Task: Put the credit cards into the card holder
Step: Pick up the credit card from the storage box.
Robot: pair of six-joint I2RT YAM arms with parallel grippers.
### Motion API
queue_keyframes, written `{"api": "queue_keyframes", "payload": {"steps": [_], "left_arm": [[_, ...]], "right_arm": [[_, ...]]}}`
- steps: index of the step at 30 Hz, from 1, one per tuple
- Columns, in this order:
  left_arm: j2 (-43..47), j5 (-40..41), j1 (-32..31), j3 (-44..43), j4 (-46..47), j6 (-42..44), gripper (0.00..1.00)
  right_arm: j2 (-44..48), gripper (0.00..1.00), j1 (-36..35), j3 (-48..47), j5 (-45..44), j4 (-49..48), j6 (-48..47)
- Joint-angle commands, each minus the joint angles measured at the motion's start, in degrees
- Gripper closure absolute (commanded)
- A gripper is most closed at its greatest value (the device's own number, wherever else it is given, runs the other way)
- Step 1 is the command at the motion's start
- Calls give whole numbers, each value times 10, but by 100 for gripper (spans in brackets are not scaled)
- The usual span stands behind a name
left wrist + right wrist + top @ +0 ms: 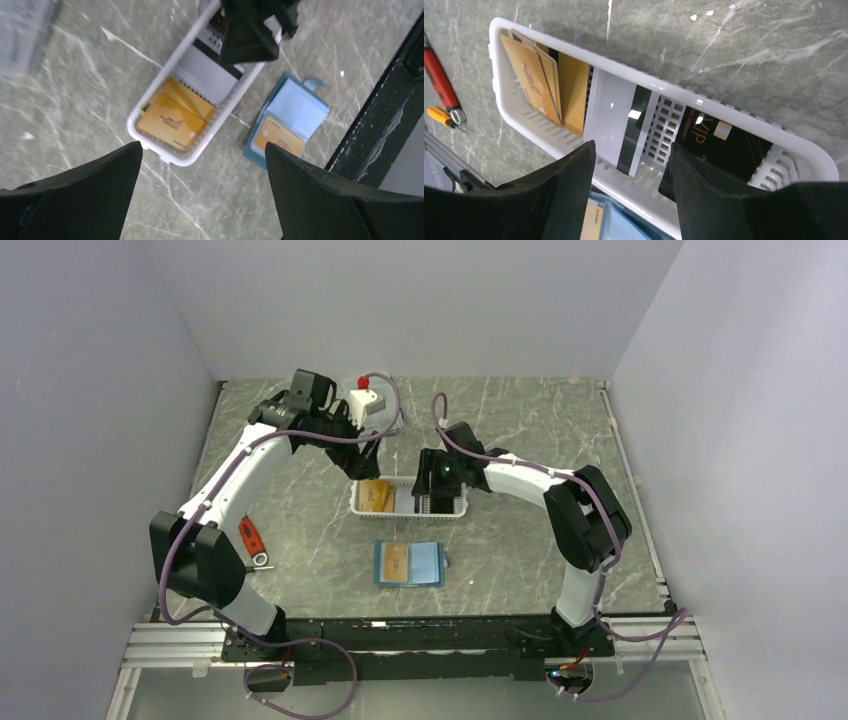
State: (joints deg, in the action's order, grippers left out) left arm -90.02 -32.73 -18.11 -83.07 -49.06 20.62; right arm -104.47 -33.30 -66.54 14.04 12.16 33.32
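Teal-blue folding card holder (409, 563) lies open flat just near of the white slatted plastic basket (644, 80), long axis left-right, with one gold card (396, 562) in its left half. Yellow-gold cards (531, 75) and black card (724, 145) are in the basket. Right gripper (631, 150) is spread over the basket. Left gripper (202, 150) is spread, aloft.

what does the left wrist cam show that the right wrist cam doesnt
Only left wrist: the whole open card holder with its gold card; the right view catches just its edge. Only right wrist: the red-handled tool and the black card with VIP lettering. Both: the white basket, the yellow-gold cards in it and the pale grey card.
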Motion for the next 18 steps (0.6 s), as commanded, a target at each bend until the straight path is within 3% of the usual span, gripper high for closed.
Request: {"api": "queue_keyframes", "payload": {"steps": [1,6,18], "left_arm": [[4,9,-1,-41,53,-34,1],[54,85,-16,57,195,-58,1],[1,176,-61,122,339,-35,2]], "right_arm": [[-15,40,-1,-32,10,-41,9],[-33,39,-1,-40,4,-43,11],[-74,38,-32,-56,-48,-31,24]]}}
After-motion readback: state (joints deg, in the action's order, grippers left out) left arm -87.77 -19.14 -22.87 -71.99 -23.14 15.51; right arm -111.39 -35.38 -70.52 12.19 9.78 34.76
